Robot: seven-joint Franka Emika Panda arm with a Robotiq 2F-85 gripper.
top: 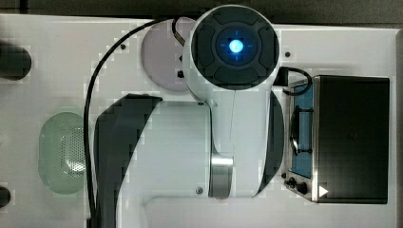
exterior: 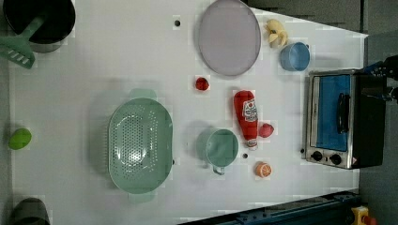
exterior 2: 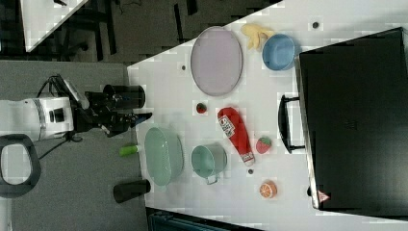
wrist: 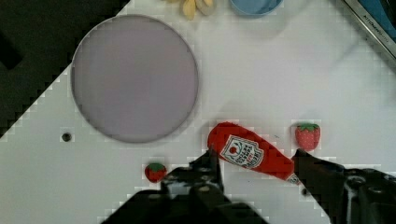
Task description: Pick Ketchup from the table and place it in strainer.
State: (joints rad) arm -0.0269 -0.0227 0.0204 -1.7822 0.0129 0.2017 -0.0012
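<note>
The ketchup [exterior: 247, 117] is a red squeeze bottle with a white label, lying on its side on the white table between two strawberries. It also lies in the right view [exterior 2: 235, 129] and in the wrist view [wrist: 252, 152]. The strainer [exterior: 140, 145], a pale mint-green oval basket with holes, stands empty to the left view's left of a green cup [exterior: 220, 147]; it also shows as the strainer [top: 62, 152] and the strainer [exterior 2: 163, 155]. My gripper [wrist: 256, 156] hangs open high above the ketchup, one finger to each side of the bottle in the wrist view. In the right view the gripper [exterior 2: 138, 118] is well off the table.
Strawberries [exterior: 202, 84] [exterior: 266, 130] flank the bottle, and an orange slice [exterior: 263, 169] lies near the cup. A lilac plate [exterior: 228, 36], a banana [exterior: 276, 33], a blue bowl [exterior: 294, 56] and a toaster oven [exterior: 345, 119] take the left view's right. A lime [exterior: 19, 138] sits far left.
</note>
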